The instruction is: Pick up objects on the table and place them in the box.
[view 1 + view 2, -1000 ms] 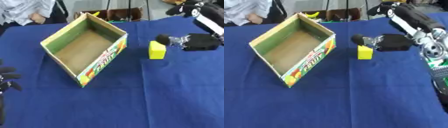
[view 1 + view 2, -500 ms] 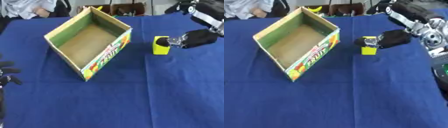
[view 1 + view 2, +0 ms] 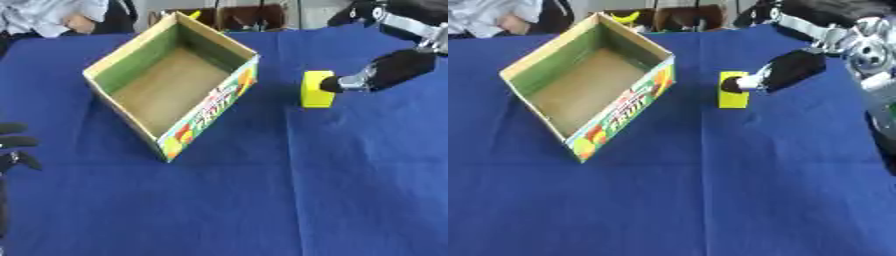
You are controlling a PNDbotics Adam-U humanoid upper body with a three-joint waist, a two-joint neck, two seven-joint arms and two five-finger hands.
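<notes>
Right hand (image 3: pixel 385 75) against yellow block (image 3: pixel 316 89)

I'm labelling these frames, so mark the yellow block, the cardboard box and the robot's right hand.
yellow block (image 3: pixel 315 90): left eye view, on its front face.
cardboard box (image 3: pixel 210 107): left eye view, on its printed outer wall.
right hand (image 3: pixel 785 70): right eye view, on the black hand body.

left hand (image 3: pixel 12 150) cut off at edge; right hand (image 3: pixel 785 71) fingers blurred, grip on yellow block (image 3: pixel 316 89) unclear
</notes>
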